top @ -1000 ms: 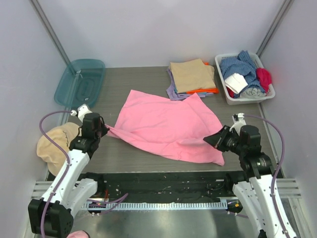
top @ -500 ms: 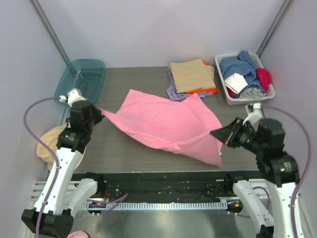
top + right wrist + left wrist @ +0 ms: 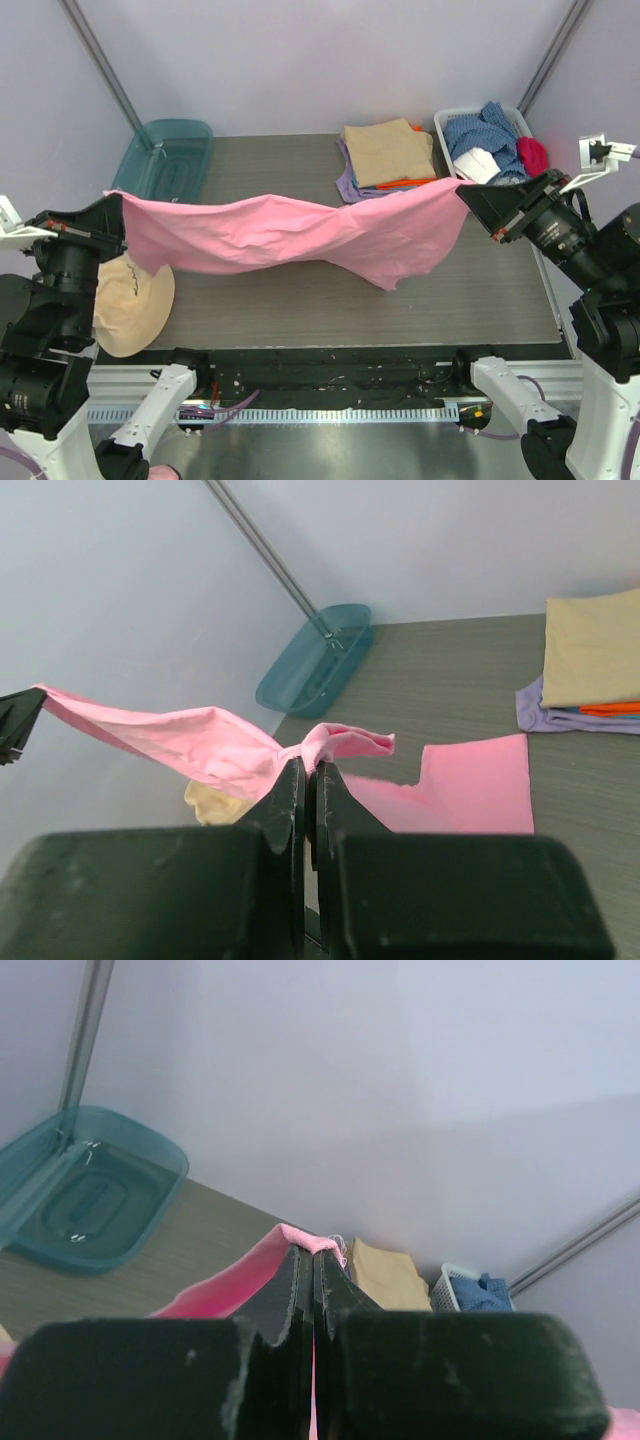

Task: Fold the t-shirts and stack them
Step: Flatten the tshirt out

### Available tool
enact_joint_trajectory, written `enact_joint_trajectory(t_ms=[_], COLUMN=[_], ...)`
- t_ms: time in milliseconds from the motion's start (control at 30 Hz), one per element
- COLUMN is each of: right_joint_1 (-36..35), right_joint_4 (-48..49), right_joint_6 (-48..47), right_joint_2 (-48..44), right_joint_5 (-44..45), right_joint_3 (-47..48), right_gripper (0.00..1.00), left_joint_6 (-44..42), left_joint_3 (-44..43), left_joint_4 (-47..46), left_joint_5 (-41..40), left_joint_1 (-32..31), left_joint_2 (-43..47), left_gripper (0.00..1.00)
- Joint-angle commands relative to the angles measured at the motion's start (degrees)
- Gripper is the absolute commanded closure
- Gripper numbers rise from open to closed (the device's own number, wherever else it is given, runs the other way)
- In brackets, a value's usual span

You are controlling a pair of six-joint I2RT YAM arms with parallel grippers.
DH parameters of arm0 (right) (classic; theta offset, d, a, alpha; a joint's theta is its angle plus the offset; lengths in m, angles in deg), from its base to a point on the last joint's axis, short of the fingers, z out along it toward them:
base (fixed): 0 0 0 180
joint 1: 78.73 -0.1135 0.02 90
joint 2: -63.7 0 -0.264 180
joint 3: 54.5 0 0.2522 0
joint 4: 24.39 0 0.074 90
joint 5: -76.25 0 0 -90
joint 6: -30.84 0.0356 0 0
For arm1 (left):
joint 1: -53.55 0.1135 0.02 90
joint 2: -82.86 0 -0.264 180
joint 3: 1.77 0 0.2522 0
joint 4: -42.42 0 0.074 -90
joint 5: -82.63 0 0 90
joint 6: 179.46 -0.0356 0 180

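At the far left lies a teal tray (image 3: pixel 165 160), with a tan cap (image 3: pixel 130 305) nearer the arms. The left gripper (image 3: pixel 118 203) is raised above the cap, jaws pressed together on one corner of the pink shirt (image 3: pixel 290 235). The shirt hangs as a sagging band stretched between both grippers and droops lowest right of centre. Behind it sits the stack (image 3: pixel 390 150) of folded shirts, tan on top. The right gripper (image 3: pixel 462 192) pinches the opposite corner, jaws tight on the cloth, just in front of the basket (image 3: pixel 441 125).

Step in hand, by my reading: spreading the shirt before folding. The next move calls for lowering it flat under even tension, short of the stack.

Sleeves and collar cannot be made out. Whether the lowest fold touches the table cannot be told. The cloth hides the stack's near corner.
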Motion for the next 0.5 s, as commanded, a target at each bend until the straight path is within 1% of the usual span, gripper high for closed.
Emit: enact_joint_trajectory(t_ms=[0, 67, 133, 167, 200, 233, 267, 300, 333, 367, 433, 467], right_joint_1=[-0.22, -0.22, -0.23, -0.22, -0.22, -0.22, -0.22, -0.22, -0.22, -0.22, -0.14, -0.05], right_joint_4=[1.69, 3.87, 6.25, 10.44, 12.83, 15.03, 19.75, 22.23, 25.65, 26.99, 29.01, 29.72], right_joint_6=[-0.31, -0.48, -0.66, -0.75, -1.01, -1.79, -2.32, -3.02, -4.34, -5.22, -7.76, -8.47], right_joint_2=[-1.35, -1.53, -0.13, 0.83, 1.98, 5.29, 7.24, 9.35, 15.29, 18.39, 26.03, 33.29], right_joint_5=[1.76, 3.61, 4.75, 6.06, 6.68, 7.47, 9.05, 9.76, 10.55, 11.25, 11.52, 11.52], right_joint_3=[-0.70, -3.08, -6.42, -7.74, -9.93, -10.56, -10.91, -10.57, -9.61, -8.21, -1.54, 1.01], right_gripper=[0.99, 0.99, 0.99, 0.99, 0.99, 0.99, 0.99, 0.99, 0.99, 0.99, 0.99, 0.99], left_joint_6=[-1.57, -1.66, -2.10, -2.36, -2.80, -3.85, -4.38, -5.08, -5.61, -7.10, -8.34, -9.47], left_joint_3=[1.78, 3.11, 6.18, 7.15, 8.98, 9.70, 10.58, 10.41, 9.97, 8.40, 6.12, 2.88], left_joint_4=[4.46, 3.31, -0.20, -1.60, -5.45, -7.83, -10.03, -14.23, -15.93, -17.60, -22.61, -24.10], left_joint_5=[1.34, 1.34, 1.43, 1.51, 1.60, 1.60, 1.34, 1.51, 1.51, 1.51, 1.51, 1.77], left_joint_1=[0.14, 0.14, 0.14, 0.14, 0.14, 0.14, 0.14, 0.22, 0.14, 0.14, 0.22, 0.22], left_joint_2=[-1.76, -2.46, -3.68, -5.87, -7.46, -8.95, -12.88, -15.10, -17.47, -23.06, -29.15, -31.96], left_gripper=[1.00, 1.00, 1.00, 1.00, 1.00, 1.00, 1.00, 1.00, 1.00, 1.00, 1.00, 1.00])
